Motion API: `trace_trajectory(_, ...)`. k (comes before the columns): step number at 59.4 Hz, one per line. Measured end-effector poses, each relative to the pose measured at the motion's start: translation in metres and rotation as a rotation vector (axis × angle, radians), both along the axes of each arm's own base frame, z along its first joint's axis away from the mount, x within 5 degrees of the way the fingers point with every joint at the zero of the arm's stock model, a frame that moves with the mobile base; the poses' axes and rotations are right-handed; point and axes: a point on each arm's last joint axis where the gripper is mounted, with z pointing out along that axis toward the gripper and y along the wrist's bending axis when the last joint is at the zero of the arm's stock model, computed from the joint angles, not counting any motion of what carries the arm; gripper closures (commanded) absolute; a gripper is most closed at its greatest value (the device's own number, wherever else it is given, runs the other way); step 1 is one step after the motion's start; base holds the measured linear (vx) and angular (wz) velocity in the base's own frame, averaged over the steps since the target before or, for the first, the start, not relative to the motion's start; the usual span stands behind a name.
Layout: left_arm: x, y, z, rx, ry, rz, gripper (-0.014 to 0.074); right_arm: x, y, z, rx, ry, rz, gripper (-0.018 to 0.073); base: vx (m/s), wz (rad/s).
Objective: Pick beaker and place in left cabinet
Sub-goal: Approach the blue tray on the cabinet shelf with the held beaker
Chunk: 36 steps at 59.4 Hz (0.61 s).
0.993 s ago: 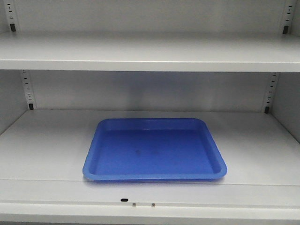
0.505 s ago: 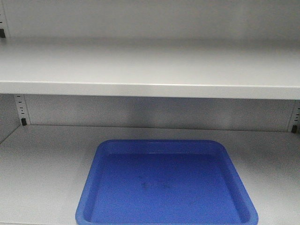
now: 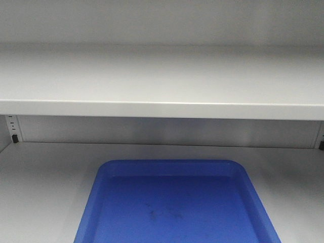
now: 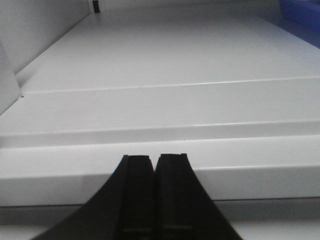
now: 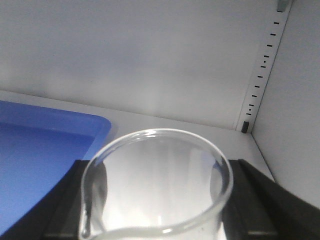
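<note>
The picking half of the task looks done. The small clear glass beaker (image 5: 157, 185), with its round rim and a pinched spout at the lower left, sits between the two black fingers of the right tool (image 5: 160, 210). One finger is on each side of the glass, so the tool is clamped on it.

The beaker is still in front of the pale grey-white left cabinet (image 3: 162, 76), not yet inside it. The smooth back wall and a slotted shelf rail (image 5: 260, 75) in the right rear corner are well beyond it. The large blue plastic tray (image 5: 40, 160) lies beyond and to the left of the beaker, on the lower shelf surface (image 5: 200, 127).

The base of the beaker is out of view, so I cannot tell whether it rests on that surface or hangs clear of it. By the view it seems to be out in front and to the right of the tray rather than over the tray.

The left tool (image 4: 155, 190) has its fingers pressed together with nothing between them. It points at the front lip of the cabinet, well to the left of the tray, and takes no part in the carry.

What seems to remain is moving the beaker into the cabinet, setting it down upright, letting go, and drawing the right arm out without knocking the glass.
</note>
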Motion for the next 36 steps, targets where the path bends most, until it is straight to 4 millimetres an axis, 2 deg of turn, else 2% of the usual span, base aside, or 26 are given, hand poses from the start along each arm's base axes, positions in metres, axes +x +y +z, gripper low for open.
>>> trace_trajectory(28,0.0,0.0,0.0,0.0,0.0,0.0,0.0593,0.0,0.0003,0.0003,0.0,-0.003,0.003,0.0564,0.0,0.0)
trace_trajectory(36,0.0,0.0,0.0,0.0,0.0,0.0,0.0593,0.0038,0.0054,0.0029,0.0,-0.032,0.049,0.0564,0.0,0.0)
